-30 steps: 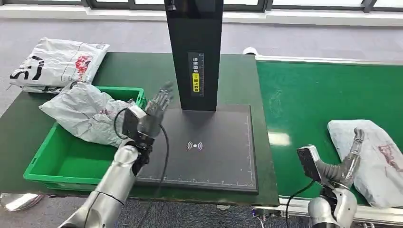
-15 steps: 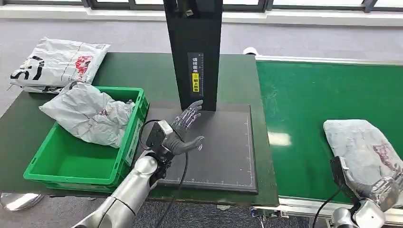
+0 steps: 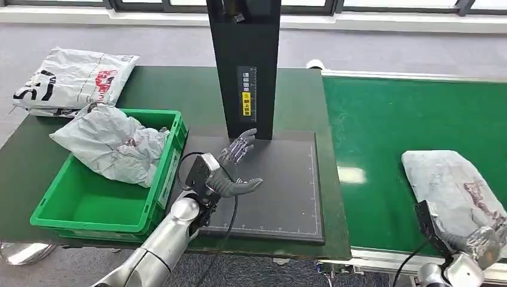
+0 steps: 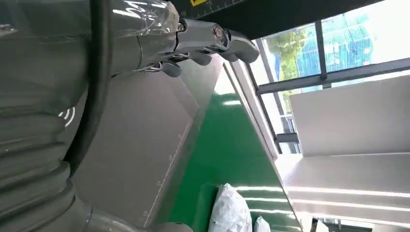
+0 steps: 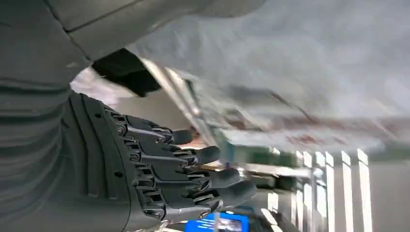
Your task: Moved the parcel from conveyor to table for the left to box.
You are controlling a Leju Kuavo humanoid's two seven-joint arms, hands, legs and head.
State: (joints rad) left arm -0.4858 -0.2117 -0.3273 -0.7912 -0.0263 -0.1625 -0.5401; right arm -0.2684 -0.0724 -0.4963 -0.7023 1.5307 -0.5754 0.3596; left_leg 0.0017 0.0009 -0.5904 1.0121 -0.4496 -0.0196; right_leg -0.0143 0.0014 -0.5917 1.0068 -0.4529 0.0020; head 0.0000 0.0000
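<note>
left robot hand (image 3: 235, 169) spread, empty, above scanner pad (image 3: 281, 191)

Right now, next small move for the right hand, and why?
Probably close the right hand on the near end of the crumpled grey plastic parcel: it lies on the green conveyor belt, the hand is at its edge, grip unclear, and the left hand hovers open over the black pad.
</note>
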